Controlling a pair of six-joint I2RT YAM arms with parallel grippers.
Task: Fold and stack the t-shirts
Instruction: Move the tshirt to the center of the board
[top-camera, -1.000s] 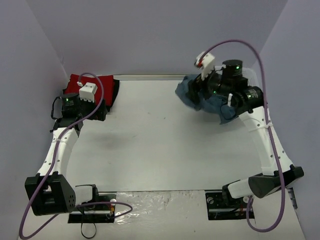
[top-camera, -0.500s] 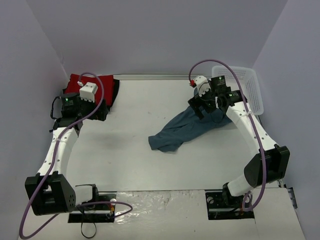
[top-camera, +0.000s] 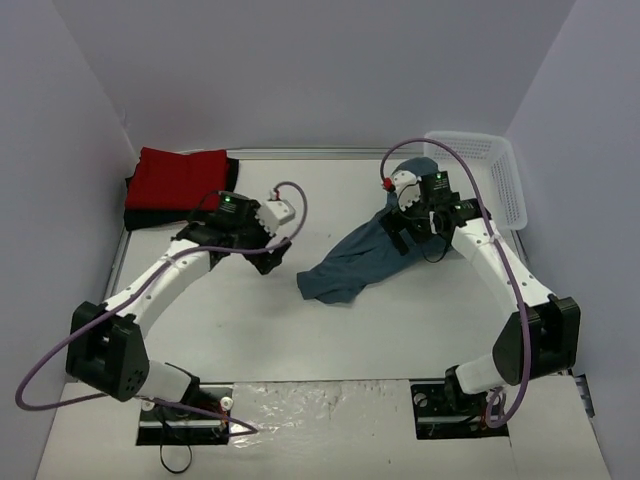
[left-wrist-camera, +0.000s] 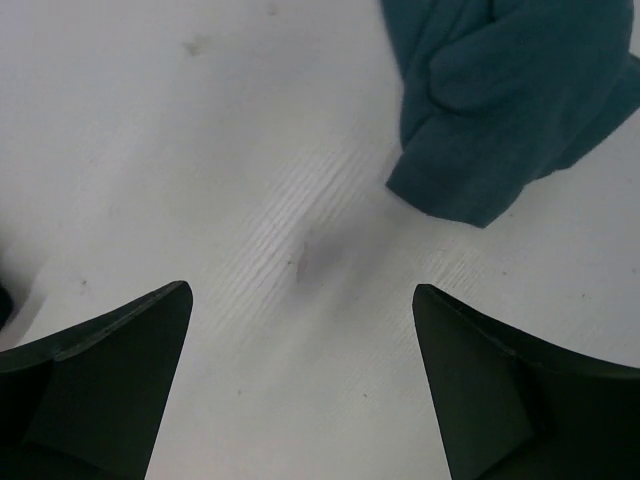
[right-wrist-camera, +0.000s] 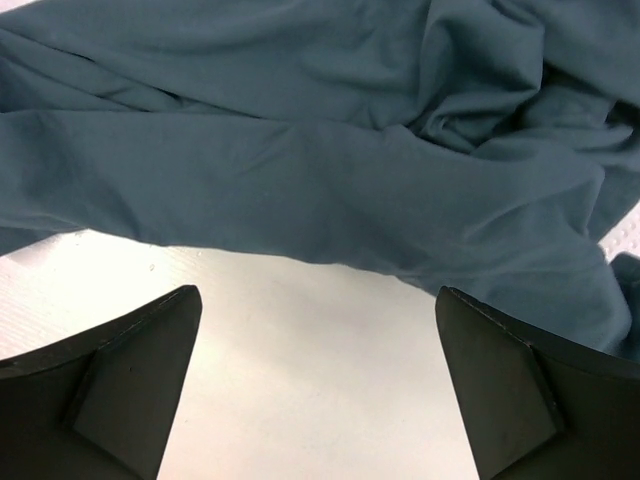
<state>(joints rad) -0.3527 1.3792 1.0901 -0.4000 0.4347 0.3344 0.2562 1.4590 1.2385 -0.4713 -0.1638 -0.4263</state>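
A dusty teal t-shirt (top-camera: 352, 262) lies crumpled on the table, stretching from the middle toward the back right. My right gripper (top-camera: 408, 228) hovers over its far end, open, with bare table between the fingers and the teal cloth (right-wrist-camera: 300, 150) just ahead of my right gripper (right-wrist-camera: 318, 295). My left gripper (top-camera: 276, 256) is open beside the shirt's near-left tip; between its fingers is only table, and my left gripper (left-wrist-camera: 300, 292) has the teal cloth (left-wrist-camera: 500, 100) ahead to the right. A folded red t-shirt (top-camera: 180, 178) rests on a black t-shirt (top-camera: 134, 214) at the back left.
A white lattice basket (top-camera: 482, 172) stands at the back right, close to the right arm. Grey walls close in the table on three sides. The purple cables loop above both arms.
The right gripper let go of the teal shirt, which dropped from beside the basket onto the table. The left arm swung from the red stack to the table's middle, near the shirt's tip.
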